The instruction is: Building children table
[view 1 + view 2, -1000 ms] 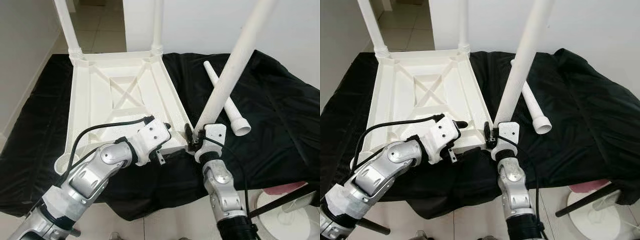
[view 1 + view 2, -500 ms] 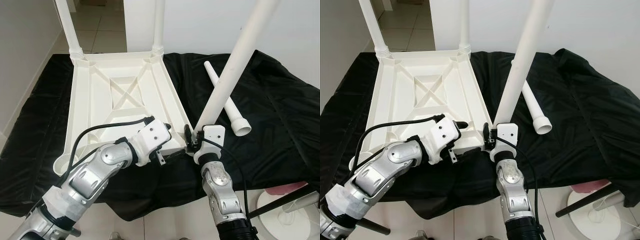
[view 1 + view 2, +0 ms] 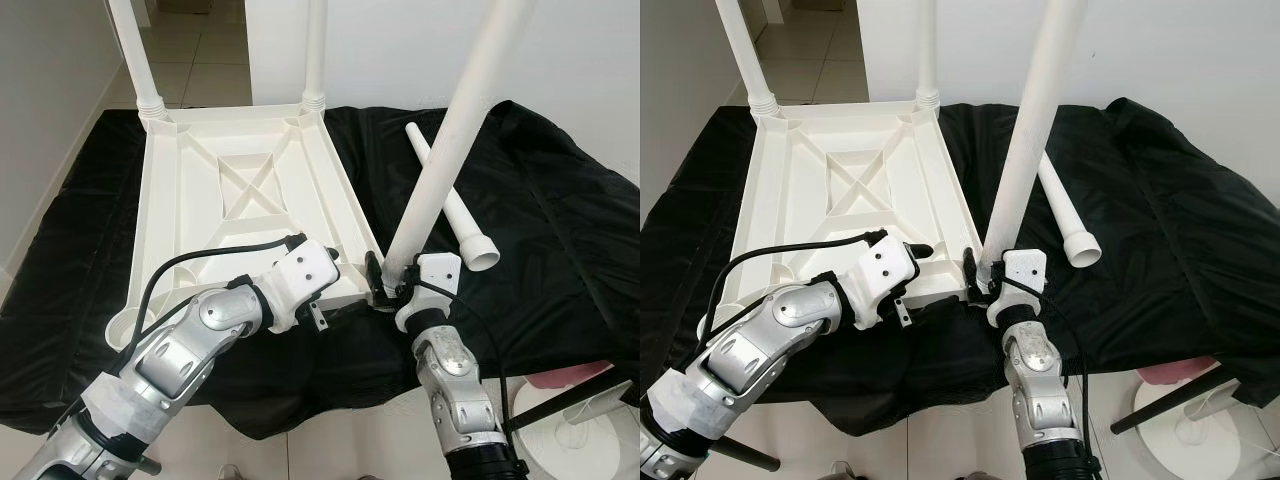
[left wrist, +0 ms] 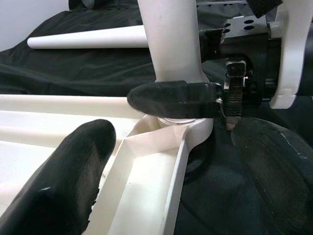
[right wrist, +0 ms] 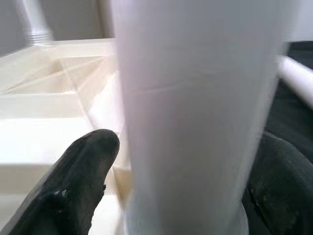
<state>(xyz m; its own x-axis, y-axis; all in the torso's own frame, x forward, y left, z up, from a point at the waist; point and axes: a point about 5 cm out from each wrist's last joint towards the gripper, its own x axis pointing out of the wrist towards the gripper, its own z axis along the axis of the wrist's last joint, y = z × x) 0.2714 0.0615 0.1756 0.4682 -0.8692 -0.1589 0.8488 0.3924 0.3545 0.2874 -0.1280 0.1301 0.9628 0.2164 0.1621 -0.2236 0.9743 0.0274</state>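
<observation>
Seating long white plastic leg (image 3: 440,160) in upturned white plastic table's (image 3: 240,190) near corner socket — right claw (image 3: 385,283) open round its base, axis tilted; left claw (image 3: 335,262) released, steadying frame.

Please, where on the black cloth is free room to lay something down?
Free: the black cloth on the robot's right, beyond the loose leg. Crowded: the near corner of the upturned table, where the right gripper stands open around a leg beside the left gripper.

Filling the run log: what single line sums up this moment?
right gripper: open, around white plastic leg at corner socket | left gripper: open, on upturned white plastic tabletop | spare leg: on cloth
</observation>
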